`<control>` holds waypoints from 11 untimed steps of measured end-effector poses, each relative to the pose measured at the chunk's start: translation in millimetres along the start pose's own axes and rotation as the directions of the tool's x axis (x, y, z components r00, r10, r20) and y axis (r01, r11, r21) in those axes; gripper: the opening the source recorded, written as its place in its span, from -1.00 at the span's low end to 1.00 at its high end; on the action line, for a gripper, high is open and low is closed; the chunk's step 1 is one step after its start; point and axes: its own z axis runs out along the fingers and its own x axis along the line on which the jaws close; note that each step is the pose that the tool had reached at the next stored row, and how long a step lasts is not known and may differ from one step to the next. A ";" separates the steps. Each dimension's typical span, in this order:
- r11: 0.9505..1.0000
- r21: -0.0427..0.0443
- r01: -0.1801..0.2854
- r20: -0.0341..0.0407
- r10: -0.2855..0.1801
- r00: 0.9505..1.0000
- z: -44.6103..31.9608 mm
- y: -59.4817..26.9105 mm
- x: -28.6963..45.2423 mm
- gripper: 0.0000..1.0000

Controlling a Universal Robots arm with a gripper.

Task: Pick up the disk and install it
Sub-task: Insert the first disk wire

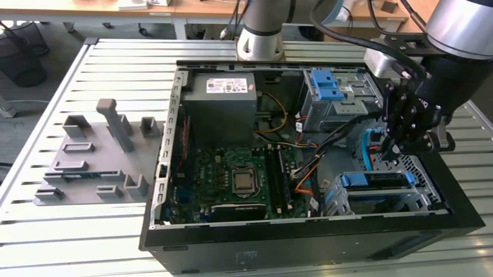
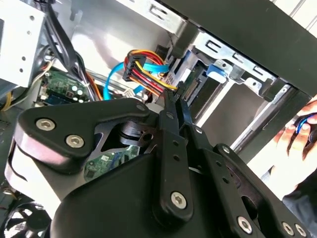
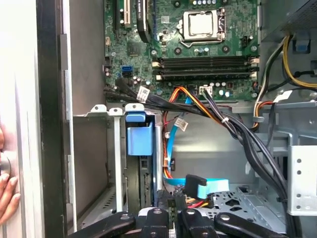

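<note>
The disk (image 1: 375,180), blue-railed with a blue tab, sits seated in the metal cage at the case's lower right, about four o'clock from the motherboard.

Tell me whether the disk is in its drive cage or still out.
In. The disk sits inside the metal drive cage at the case's corner, its blue rail showing in the slot in the first wrist view. The gripper hovers just above it.

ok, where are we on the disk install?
Done: the disk sits in the drive cage at the exterior view's right, blue rail showing. In hand: the gripper hangs just above it, beside the cable connectors. Left: these views don't settle whether the disk is fully seated or cabled.
</note>
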 end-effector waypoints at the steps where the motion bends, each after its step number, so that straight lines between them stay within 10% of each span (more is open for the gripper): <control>1: 1.000 0.000 0.000 0.000 0.000 1.000 1.7 0.0 2.3 -0.67; 11: 0.999 -0.004 -0.051 -0.001 0.051 0.999 7.1 0.8 6.0 -0.67</control>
